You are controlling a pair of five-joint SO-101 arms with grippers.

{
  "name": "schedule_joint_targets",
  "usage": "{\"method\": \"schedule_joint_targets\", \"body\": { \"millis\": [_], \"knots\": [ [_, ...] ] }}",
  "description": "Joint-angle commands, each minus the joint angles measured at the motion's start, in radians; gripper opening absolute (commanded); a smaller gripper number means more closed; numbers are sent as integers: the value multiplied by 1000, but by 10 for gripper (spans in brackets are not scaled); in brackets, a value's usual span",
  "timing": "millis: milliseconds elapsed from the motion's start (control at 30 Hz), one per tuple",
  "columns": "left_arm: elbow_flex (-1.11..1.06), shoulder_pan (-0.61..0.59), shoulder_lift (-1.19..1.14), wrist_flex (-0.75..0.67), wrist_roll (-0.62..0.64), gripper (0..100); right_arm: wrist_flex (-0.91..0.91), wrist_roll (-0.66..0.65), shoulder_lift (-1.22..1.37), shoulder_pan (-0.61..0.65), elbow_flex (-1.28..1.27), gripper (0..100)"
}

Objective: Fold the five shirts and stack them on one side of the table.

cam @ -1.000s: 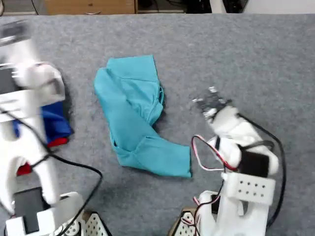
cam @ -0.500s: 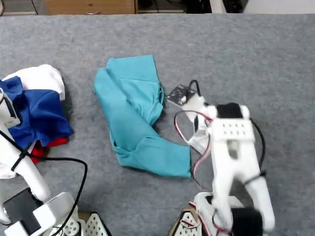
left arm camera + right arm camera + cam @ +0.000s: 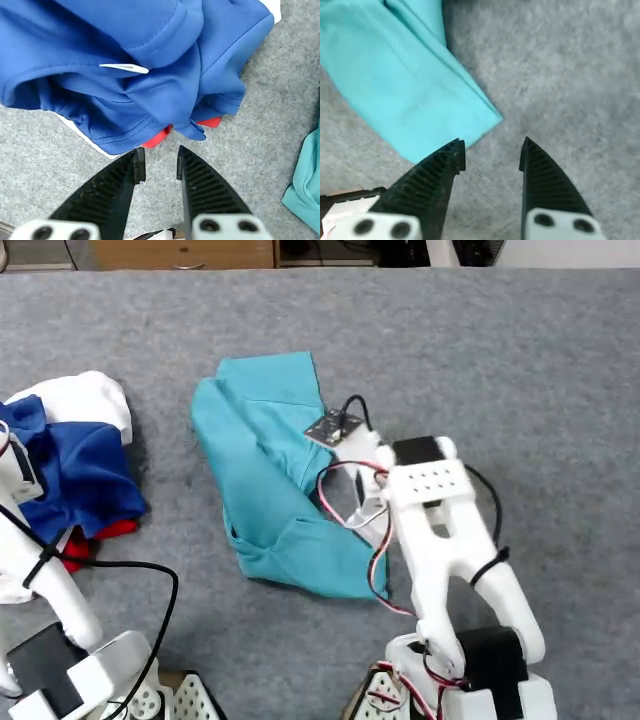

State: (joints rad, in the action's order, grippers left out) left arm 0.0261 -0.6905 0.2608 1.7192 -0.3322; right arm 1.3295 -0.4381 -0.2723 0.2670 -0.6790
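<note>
A teal shirt (image 3: 265, 475) lies crumpled and partly folded in the middle of the grey mat (image 3: 520, 370). At the left edge sits a pile with a blue shirt (image 3: 75, 470) on top, a white one (image 3: 90, 395) behind and a red one (image 3: 105, 531) peeking out below. The right arm (image 3: 435, 530) reaches over the teal shirt's near right corner. My right gripper (image 3: 492, 145) is open just above the mat, beside that teal corner (image 3: 410, 100). My left gripper (image 3: 159, 152) is open and holds nothing, hovering near the blue shirt (image 3: 145, 65) and a red edge (image 3: 157, 137).
The left arm (image 3: 35, 580) stands at the near left edge with its cable trailing. The mat's right half and far side are bare grey felt. Furniture runs along the table's far edge.
The right arm has swung left from the bare mat until it is over the teal shirt's near right corner. The left arm drew back off the pile early on, then kept still.
</note>
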Motion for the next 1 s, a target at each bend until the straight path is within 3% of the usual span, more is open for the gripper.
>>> {"method": "schedule_joint_targets", "body": {
  "millis": [0,500,967],
  "knots": [
    [9,-12,13,3,-5,114,-86,28,-2,45,-48,196],
    [2,-14,15,3,-5,111,-311,48,36,45,-183,195],
    [9,-15,15,3,-6,111,-258,44,260,-21,-56,193]
  ]
}}
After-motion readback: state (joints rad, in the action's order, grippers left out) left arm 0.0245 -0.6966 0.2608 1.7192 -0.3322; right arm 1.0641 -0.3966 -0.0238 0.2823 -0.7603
